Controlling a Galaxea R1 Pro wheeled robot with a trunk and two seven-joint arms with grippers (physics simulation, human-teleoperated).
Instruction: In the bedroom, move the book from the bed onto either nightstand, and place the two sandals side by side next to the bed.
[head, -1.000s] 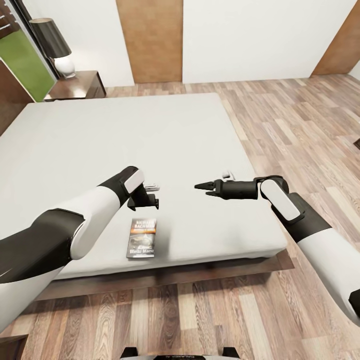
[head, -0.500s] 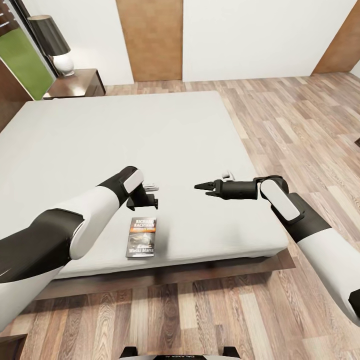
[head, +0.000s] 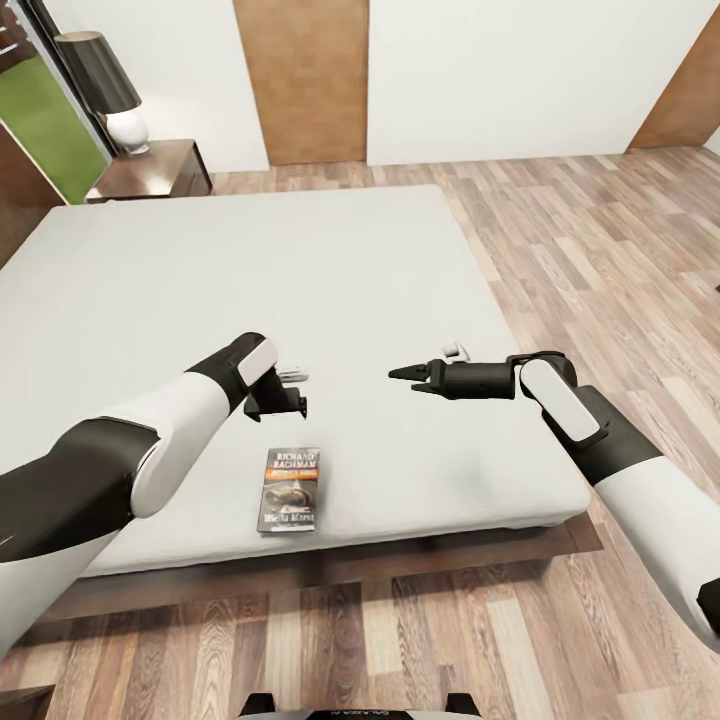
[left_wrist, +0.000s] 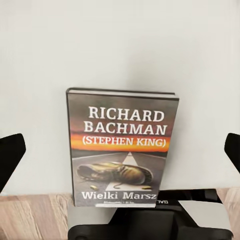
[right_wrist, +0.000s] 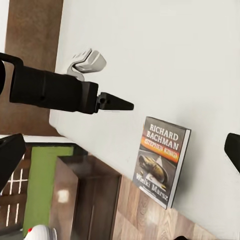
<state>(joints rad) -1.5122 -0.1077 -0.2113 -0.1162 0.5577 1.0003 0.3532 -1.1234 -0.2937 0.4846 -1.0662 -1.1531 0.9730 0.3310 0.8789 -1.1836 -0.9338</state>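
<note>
The book (head: 291, 490) lies flat on the off-white mattress of the bed (head: 250, 280), close to its near edge, title facing up. My left gripper (head: 285, 402) hovers just beyond the book, pointing down, apart from it. In the left wrist view the book (left_wrist: 122, 147) sits between the gripper's two widely spread black fingertips (left_wrist: 10, 160), so that gripper is open. My right gripper (head: 405, 376) is open over the mattress to the book's right, holding nothing. The right wrist view shows the book (right_wrist: 162, 160) and the left gripper (right_wrist: 120, 104) above it. The sandals are out of view.
A dark-brown nightstand (head: 160, 165) with a black-shaded lamp (head: 110, 90) stands at the bed's far left corner, next to a window (head: 40, 120). Wood-plank floor (head: 600, 250) runs along the bed's right side and in front of the dark frame (head: 330, 565).
The whole picture has shifted a little, so the camera has moved. My left gripper has drawn slightly back from the book. The right arm holds the same pose.
</note>
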